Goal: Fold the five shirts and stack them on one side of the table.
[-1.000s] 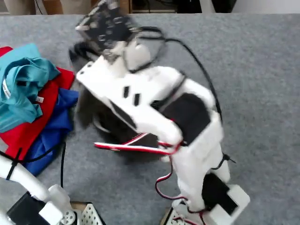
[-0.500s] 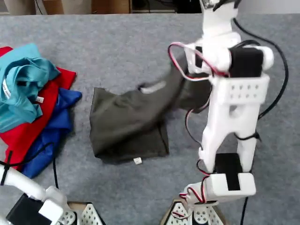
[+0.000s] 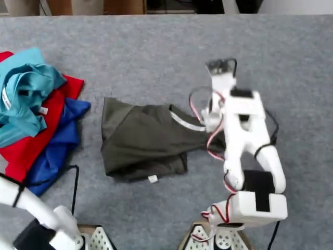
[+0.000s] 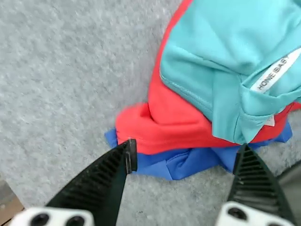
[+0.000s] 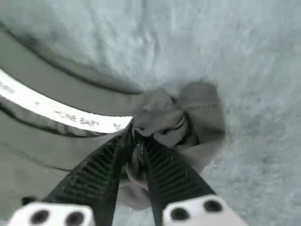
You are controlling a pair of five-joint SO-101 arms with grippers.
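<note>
A dark olive shirt (image 3: 140,140) lies partly folded in the middle of the table, its collar band (image 3: 183,121) turned toward the right arm (image 3: 240,117). My right gripper (image 5: 138,137) is shut on a bunched fold of this shirt (image 5: 70,136) beside the white collar label (image 5: 61,113), low over the table. A teal shirt (image 3: 23,88) lies crumpled on a red shirt (image 3: 31,143) and a blue shirt (image 3: 57,148) at the left edge. My left gripper (image 4: 187,153) hangs open above this pile, with the teal shirt (image 4: 235,61), red shirt (image 4: 174,127) and blue shirt (image 4: 183,165) below.
Grey felt covers the table (image 3: 156,52). The left arm (image 3: 21,200) and a black cable (image 3: 70,182) sit at the front left corner. Both arm bases stand along the front edge. Bare felt stretches across the back and the right side.
The right arm swung from over the olive shirt to the right, lifting part of the shirt with it, then came down; that part now lies stretched out to the right.
</note>
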